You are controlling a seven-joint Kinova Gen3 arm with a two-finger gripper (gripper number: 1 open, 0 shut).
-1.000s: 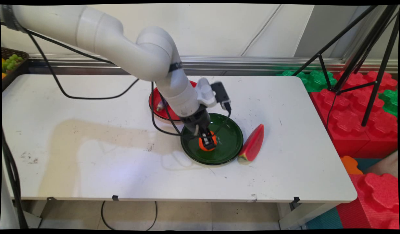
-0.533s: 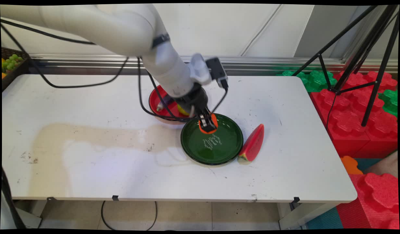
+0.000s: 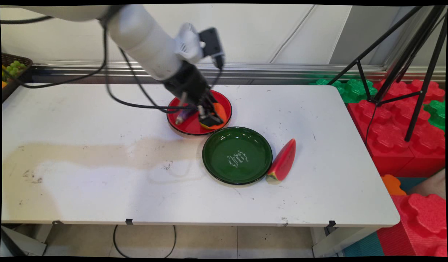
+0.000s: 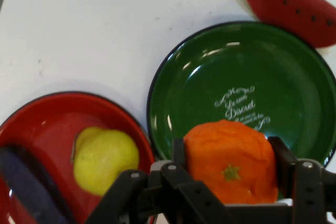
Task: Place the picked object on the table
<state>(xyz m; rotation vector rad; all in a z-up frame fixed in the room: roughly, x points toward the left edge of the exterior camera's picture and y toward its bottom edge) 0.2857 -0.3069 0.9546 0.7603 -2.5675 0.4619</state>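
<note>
In the main view the gripper [image 3: 211,117] hung over the red plate [image 3: 224,102], clenched on an orange [image 3: 219,109]; the green plate [image 3: 237,155] lay at the red one's 5 o'clock, a watermelon slice [image 3: 283,161] touching its 3 o'clock rim. In the hand view the fingers [image 4: 282,161] clasped the orange [image 4: 231,161] above the green plate [image 4: 210,93], the red plate [image 4: 42,129] at 8 o'clock holding a yellow fruit [image 4: 105,158] and a purple thing [image 4: 26,187], the slice [image 4: 289,3] at 1 o'clock.

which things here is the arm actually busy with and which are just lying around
In play:
- end effector, shut on the orange
- red plate beneath it, with a yellow pear and a purple item

Lying about:
- green plate, bare
- watermelon slice beside it
- fruit basket at the table's far left
- tripod
</note>
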